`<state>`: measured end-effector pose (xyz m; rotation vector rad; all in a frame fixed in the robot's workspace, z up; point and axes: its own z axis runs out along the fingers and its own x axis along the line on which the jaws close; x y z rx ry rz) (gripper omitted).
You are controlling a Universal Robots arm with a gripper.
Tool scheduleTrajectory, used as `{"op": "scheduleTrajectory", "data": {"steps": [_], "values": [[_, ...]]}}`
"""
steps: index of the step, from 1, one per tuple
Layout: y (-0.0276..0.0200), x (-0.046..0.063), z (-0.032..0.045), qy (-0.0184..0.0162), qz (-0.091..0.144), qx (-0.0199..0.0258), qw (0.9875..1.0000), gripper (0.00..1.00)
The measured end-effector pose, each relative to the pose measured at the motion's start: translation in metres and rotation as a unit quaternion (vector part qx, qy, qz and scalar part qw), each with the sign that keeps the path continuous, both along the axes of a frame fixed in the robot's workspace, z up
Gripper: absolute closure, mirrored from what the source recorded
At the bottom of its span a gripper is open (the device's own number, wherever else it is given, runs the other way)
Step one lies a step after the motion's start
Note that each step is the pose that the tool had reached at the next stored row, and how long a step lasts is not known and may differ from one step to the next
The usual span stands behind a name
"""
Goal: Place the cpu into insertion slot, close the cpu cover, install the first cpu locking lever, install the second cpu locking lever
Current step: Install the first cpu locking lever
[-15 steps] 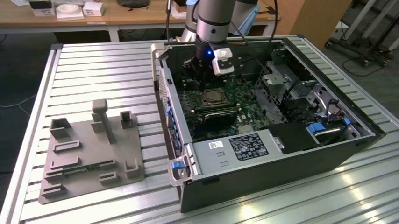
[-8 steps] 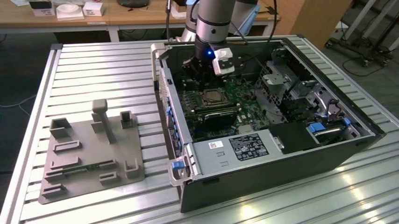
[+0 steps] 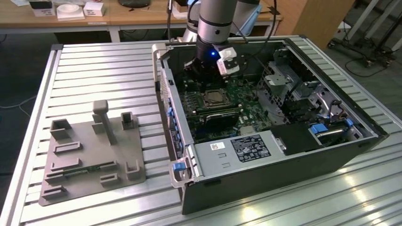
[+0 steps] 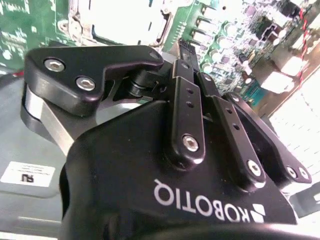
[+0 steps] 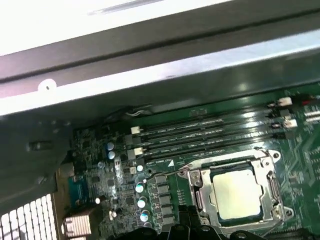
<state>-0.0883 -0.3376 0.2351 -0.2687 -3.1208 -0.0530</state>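
**Inspector:** Position of the arm?

**Examiner:** In the exterior view the arm (image 3: pixel 217 19) reaches down into the open computer case (image 3: pixel 283 186), which stands on a slatted metal table (image 3: pixel 94 61). The gripper (image 3: pixel 202 71) hangs over the green motherboard (image 5: pixel 300 150). It is just beside the insertion slot (image 5: pixel 231 165), on the side away from the power supply (image 3: pixel 248 147).

**Inspector:** State of the claw?

**Examiner:** Fully shut, with nothing in its grip. The second wrist view shows its black body from behind.

**Inspector:** Where is the cpu?

**Examiner:** The cpu (image 5: pixel 236 192) lies in the insertion slot, silver-grey top upward and level with the board. In the first wrist view the cpu cover (image 5: pixel 273 182) appears to lie down around it as a silvery frame, with the chip's top showing through the window. Whether the cover is locked down cannot be made out.

**Inspector:** Any contact between gripper and chip?

**Examiner:** The exterior view shows the gripper to one side of the cpu, not over it. Contact with the cover or the board cannot be judged.

**Inspector:** Surroundings?

**Examiner:** Long black memory slots (image 5: pixel 200 132) run alongside the insertion slot, between it and the case wall. A grey fixture tray (image 3: pixel 94 155) sits on the table at the exterior view's left, well apart from the case.
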Motion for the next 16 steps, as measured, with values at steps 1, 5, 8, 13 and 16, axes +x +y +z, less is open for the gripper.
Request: {"op": "scheduleTrajectory", "data": {"steps": [1, 5, 8, 13, 16], "values": [[0.0, 0.0, -0.0001, 0.0, 0.009, 0.0, 1.0, 0.9], [0.0, 0.0, -0.0004, 0.0, 0.046, 0.0, 0.999, 0.9], [0.0, 0.0, -0.0008, 0.0, 0.072, 0.0, 0.9974, 0.9], [0.0, -0.0009, -0.001, -0.0001, 0.102, 0.0001, 0.9948, 0.9], [0.0, -0.0022, -0.0003, -0.0004, 0.105, -0.0001, 0.9944, 0.9]]}}
